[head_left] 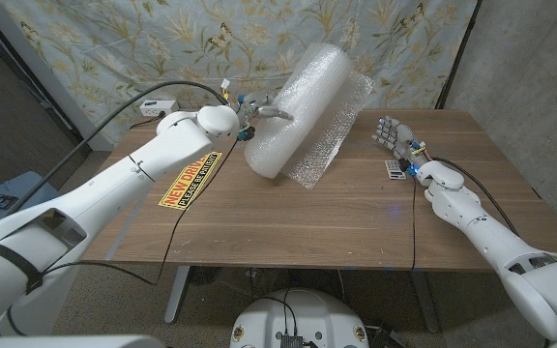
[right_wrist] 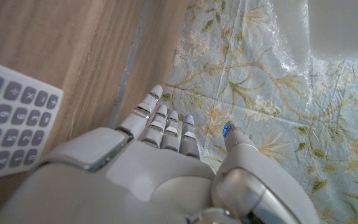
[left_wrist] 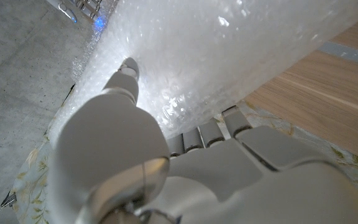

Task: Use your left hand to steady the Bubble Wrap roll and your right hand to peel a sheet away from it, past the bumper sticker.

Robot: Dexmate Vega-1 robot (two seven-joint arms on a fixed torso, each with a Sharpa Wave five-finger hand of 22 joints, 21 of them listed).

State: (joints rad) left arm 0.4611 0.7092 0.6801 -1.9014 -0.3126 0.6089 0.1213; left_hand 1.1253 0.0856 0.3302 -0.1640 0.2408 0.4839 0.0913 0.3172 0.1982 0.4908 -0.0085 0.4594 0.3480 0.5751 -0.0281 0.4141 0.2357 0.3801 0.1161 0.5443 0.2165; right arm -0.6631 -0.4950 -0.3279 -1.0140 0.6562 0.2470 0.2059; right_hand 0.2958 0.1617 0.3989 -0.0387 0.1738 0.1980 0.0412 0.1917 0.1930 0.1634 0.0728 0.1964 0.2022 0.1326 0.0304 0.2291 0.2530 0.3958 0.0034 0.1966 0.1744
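The bubble wrap roll [head_left: 303, 108] stands tilted across the far middle of the table [head_left: 288, 227], with the left hand [head_left: 259, 118] pressed against its left side and a loose sheet [head_left: 341, 130] hanging off its right, so the way past it on the left is blocked. Between the sheet and the right hand [head_left: 395, 135], which has its fingers spread, lies a gap of bare wood. A small keypad [head_left: 395, 169] sits just beside the right hand, and the bumper sticker [head_left: 191, 180] lies flat under the left arm; the near half of the table is open.
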